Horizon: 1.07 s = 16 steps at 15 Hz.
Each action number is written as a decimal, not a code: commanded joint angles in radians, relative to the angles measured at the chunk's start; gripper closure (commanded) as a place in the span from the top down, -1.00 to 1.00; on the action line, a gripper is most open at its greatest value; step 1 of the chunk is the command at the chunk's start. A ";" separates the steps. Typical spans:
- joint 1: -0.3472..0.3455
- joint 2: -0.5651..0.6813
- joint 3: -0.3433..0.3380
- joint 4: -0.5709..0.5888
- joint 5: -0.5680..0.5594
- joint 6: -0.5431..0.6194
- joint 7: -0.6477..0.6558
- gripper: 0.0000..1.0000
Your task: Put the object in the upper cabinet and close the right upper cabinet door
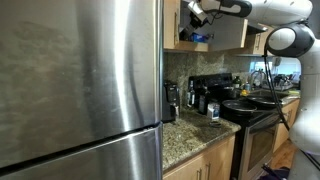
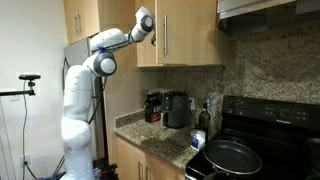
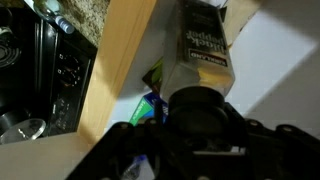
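The object, a tan bottle with a dark label and a wide black cap, fills the middle of the wrist view. My gripper is shut on it at the cap end. The bottle points into the upper cabinet, whose pale interior lies beyond it, with a blue-green packet inside. A light-wood edge of the cabinet runs just beside the bottle. In an exterior view my gripper reaches into the open upper cabinet above a blue item. In an exterior view the arm's wrist sits at the cabinet; the fingers are hidden there.
A steel fridge fills the near side. Below the cabinet lie a granite counter with a coffee maker and bottles, and a black stove with a pan. A small camera on a mounting arm is off to the side of the robot.
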 commanded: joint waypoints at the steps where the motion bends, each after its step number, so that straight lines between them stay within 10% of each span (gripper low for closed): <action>1: 0.008 0.072 0.005 0.045 0.006 0.008 0.011 -0.35; 16: -0.129 0.231 0.075 0.243 0.634 -0.344 -0.175 -0.35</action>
